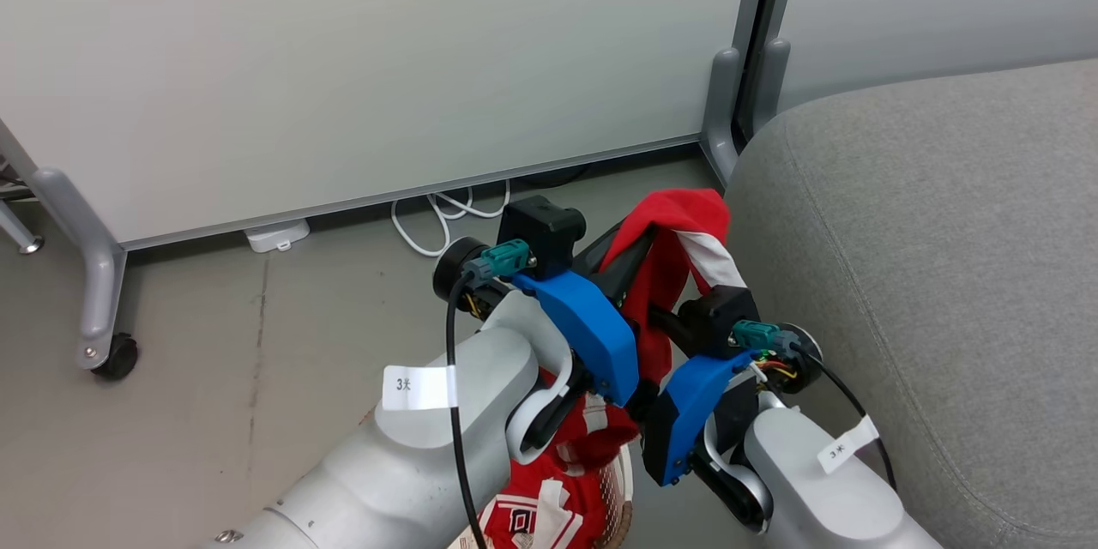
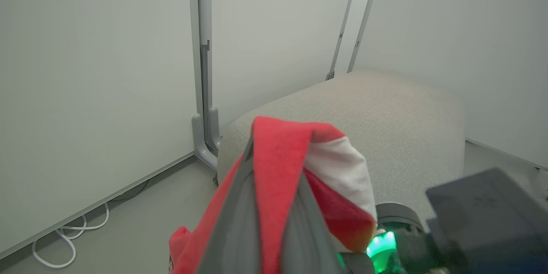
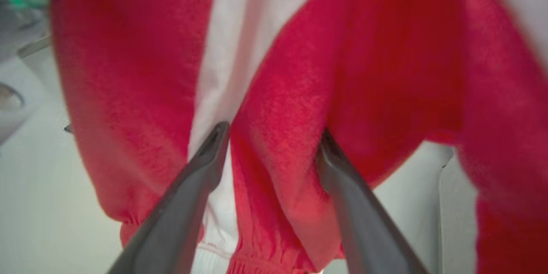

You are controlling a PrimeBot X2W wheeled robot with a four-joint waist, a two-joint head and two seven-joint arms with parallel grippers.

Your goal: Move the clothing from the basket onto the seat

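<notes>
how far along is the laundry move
Nothing lies on the visible sofa yet. In hand: left gripper shut on the red shorts, lifted beside the sofa, open right gripper at the hanging cloth. Left: set them down, then fetch the jersey still in the basket.

The shorts [image 1: 686, 227] draped over the left gripper [image 2: 276, 158] are red with a broad white stripe. Its fingers [image 2: 231, 222] and those of the right gripper [image 3: 272, 135] are dark grey, backed by bright blue covers [image 1: 592, 326] on pale grey arms [image 1: 446, 446]. Below the grippers, the jersey [image 1: 532, 523] is red with white bands and black marks, in a cream perforated basket [image 1: 622, 472]. To their right, the sofa [image 1: 926, 274] is plain grey.
</notes>
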